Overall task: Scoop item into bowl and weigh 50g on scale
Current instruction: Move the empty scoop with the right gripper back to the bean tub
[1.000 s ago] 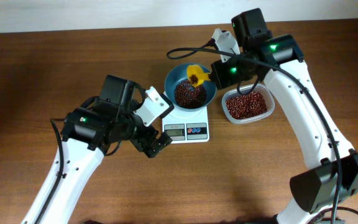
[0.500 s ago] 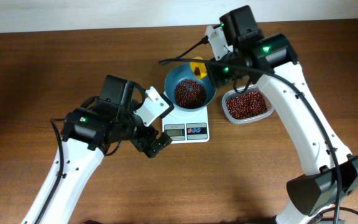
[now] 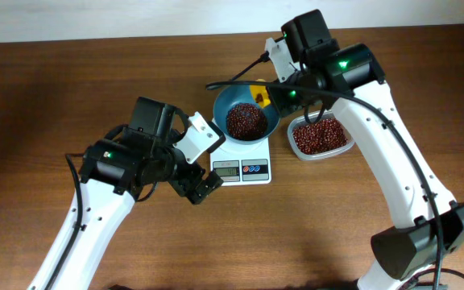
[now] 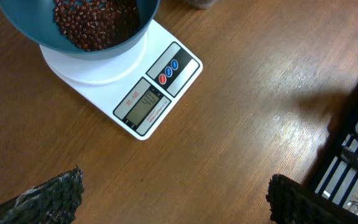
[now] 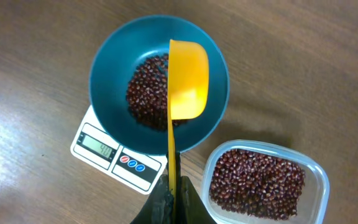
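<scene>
Now mid-dosing: right gripper [image 5: 174,198], jaws clamped on the yellow scoop [image 5: 188,78], holds it with a few beans still in it over beans [image 5: 143,93] heaped in the bowl [image 5: 107,68] on the scale [image 4: 178,73]; left gripper [image 4: 173,198] jaws apart; next likely reading the display [image 4: 143,107], then topping up sparingly.

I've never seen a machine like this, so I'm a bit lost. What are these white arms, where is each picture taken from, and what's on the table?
These are two robot arms at a wooden table. Each ends in a two-finger pincer. One picture looks down from above. The other two come from small cameras on each arm's wrist. On the table stands a white kitchen scale with a teal bowl on it, holding red-brown beans. Beside it sits a clear container of more beans. The right pincer is shut on the handle of a yellow scoop, held over the bowl. The left pincer is open, holds nothing, and hovers near the scale's front.
</scene>
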Robot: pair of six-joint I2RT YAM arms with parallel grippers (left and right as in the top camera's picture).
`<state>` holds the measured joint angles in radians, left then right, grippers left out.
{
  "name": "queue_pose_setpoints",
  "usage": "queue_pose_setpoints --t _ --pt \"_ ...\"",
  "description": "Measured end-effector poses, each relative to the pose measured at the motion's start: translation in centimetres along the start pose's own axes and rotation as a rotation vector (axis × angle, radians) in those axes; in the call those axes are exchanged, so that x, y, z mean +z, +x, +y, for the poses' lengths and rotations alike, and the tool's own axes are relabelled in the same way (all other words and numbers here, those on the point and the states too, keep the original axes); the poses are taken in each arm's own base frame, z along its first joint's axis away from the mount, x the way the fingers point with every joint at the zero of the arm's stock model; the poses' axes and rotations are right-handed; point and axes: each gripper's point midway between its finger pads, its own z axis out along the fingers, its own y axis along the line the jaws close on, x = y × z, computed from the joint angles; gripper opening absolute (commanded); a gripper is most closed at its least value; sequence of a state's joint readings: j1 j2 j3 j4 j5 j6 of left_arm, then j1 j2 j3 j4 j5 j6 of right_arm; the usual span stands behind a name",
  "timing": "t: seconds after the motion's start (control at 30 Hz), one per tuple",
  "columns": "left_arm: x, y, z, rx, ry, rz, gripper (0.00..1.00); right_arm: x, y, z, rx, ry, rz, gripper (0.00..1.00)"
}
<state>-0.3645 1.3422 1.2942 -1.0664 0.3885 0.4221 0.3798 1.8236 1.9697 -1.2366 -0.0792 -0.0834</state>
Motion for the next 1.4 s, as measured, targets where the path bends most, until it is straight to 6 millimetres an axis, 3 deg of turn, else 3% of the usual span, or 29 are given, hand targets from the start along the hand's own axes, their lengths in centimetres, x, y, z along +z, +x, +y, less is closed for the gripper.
queue_pose_setpoints --t 0.23,0.43,0.57,1.4 --pt "0.0 0.0 0.0 0.000 0.000 0.000 0.99 -0.1 0.3 0.1 -0.003 -0.001 0.013 0.04" --pt "0.0 0.0 0.0 0.000 0.000 0.000 0.99 -1.4 -0.8 1.2 -0.020 -0.038 -0.028 0.04" --pt "0.0 0.0 0.0 0.000 0.000 0.000 0.99 -1.5 0.2 0.7 -0.019 0.000 0.013 0.04" --pt "0.0 0.0 0.0 0.000 0.000 0.000 0.99 -1.6 -1.8 0.2 0.023 0.007 -0.070 0.04"
